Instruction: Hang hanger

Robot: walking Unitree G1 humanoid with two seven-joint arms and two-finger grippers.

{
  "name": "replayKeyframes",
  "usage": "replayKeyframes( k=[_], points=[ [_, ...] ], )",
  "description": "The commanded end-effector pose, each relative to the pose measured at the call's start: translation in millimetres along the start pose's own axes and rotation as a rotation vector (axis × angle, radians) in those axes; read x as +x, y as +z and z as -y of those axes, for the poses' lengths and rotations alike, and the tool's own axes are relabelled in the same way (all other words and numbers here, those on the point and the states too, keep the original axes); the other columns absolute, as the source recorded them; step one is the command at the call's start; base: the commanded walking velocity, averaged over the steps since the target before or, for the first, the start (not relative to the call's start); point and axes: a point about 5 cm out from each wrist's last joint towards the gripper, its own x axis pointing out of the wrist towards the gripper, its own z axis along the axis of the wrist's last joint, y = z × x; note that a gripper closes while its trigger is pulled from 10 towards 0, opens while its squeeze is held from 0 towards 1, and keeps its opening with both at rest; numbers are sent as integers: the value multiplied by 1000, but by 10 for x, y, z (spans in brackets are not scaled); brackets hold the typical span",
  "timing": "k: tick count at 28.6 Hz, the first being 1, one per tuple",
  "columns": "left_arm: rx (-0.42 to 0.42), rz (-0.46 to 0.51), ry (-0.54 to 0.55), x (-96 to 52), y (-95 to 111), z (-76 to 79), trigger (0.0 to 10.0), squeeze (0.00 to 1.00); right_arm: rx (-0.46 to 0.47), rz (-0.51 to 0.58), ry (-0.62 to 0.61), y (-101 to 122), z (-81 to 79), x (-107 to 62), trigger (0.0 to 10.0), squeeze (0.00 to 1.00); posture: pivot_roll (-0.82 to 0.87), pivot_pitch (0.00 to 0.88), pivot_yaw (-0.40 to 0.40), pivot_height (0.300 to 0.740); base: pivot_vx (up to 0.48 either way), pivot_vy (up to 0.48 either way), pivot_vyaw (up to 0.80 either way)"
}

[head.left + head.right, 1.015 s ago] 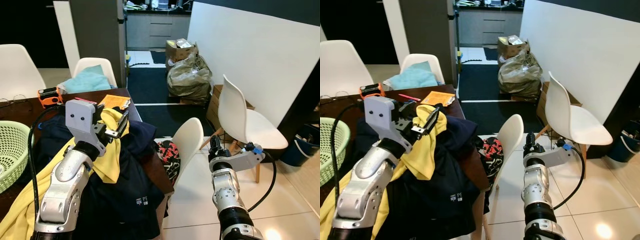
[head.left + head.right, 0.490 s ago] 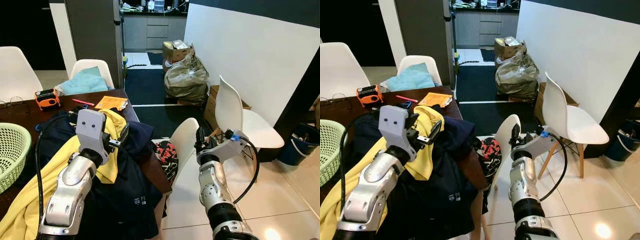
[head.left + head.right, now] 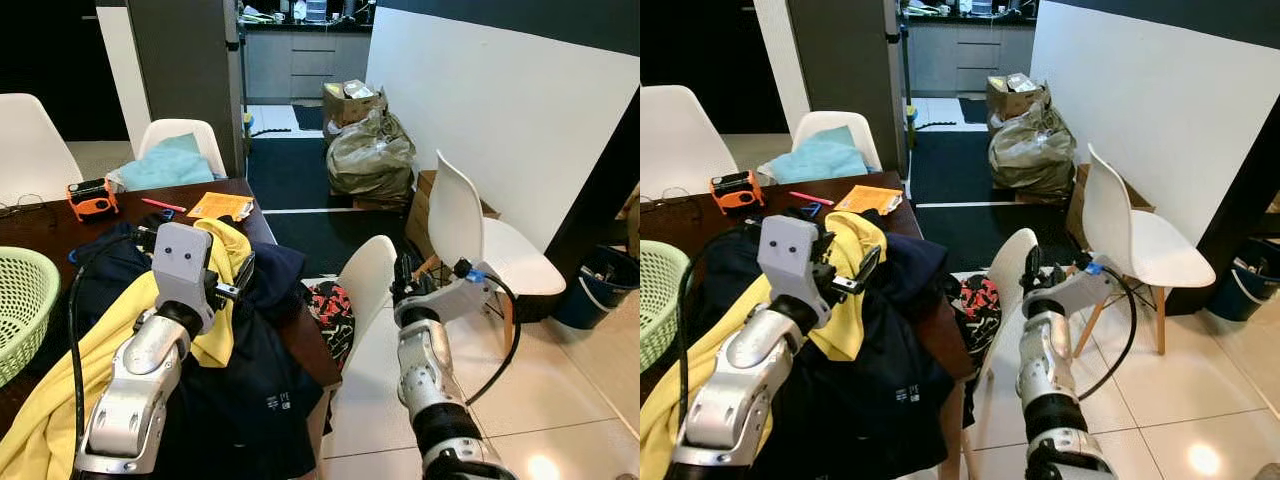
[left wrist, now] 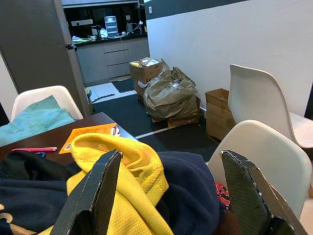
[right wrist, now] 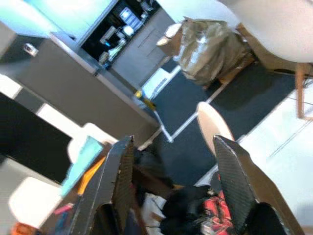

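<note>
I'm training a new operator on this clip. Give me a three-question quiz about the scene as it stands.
1. True or false: the left gripper has its jaws open above the yellow garment.
2. What lies on the far white chair? A) turquoise cloth B) green basket C) tape measure
3. Fill in: the orange tape measure sits on the ____.

Key: 1 true; 2 A, the turquoise cloth; 3 table.

Left arm raised and bent at the elbow, wrist lifted, left pincer (image 3: 243, 272) pointing forward with fingers (image 4: 95, 196) spread wide, holding nothing. Right arm bent upward low at the right, right pincer (image 3: 1031, 268) aimed up and forward, fingers (image 5: 115, 188) parted, empty.
</note>
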Motion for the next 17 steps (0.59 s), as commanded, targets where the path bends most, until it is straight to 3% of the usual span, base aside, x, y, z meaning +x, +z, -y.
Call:
replayKeyframes(
  k=[1,2,3,4,5,6,10,12,14,17],
  points=[
    [24,-26,1,-20,-39,-17,10000,0,249,10,75,15,-151,21,10000,0,144,0,-62,740,0,0,0],
    [22,-26,1,-21,-39,-12,10000,0,523,34,172,89,-248,6,10000,0,149,0,-64,740,0,0,0],
    [22,-26,1,-21,-39,-12,10000,0,523,34,172,89,-248,6,10000,0,149,0,-64,740,0,0,0],
    [26,-28,-1,-24,-42,-9,10000,0,672,78,258,181,-309,-14,9216,0,150,0,-65,740,0,0,0],
    [26,-28,-1,-24,-42,-9,10000,0,672,78,258,181,-309,-14,9216,0,150,0,-65,740,0,0,0],
    [27,-30,0,-28,-46,-10,10000,0,691,97,262,216,-301,-9,10000,0,147,0,-64,740,0,0,0],
    [29,-32,1,-31,-49,-13,10000,0,671,100,222,215,-263,15,10000,0,147,0,-63,740,0,0,0],
    [36,-35,-3,-29,-50,-19,10000,0,873,113,353,316,-292,-7,10000,0,155,0,-64,740,0,0,0],
    [37,-37,-3,-30,-54,-25,10000,0,901,106,483,376,-374,-57,10000,0,149,0,-61,740,0,0,0],
    [39,-40,-6,-31,-61,-21,10000,0,926,70,499,342,-378,-64,10000,0,149,0,-61,740,0,0,0]
  ],
)
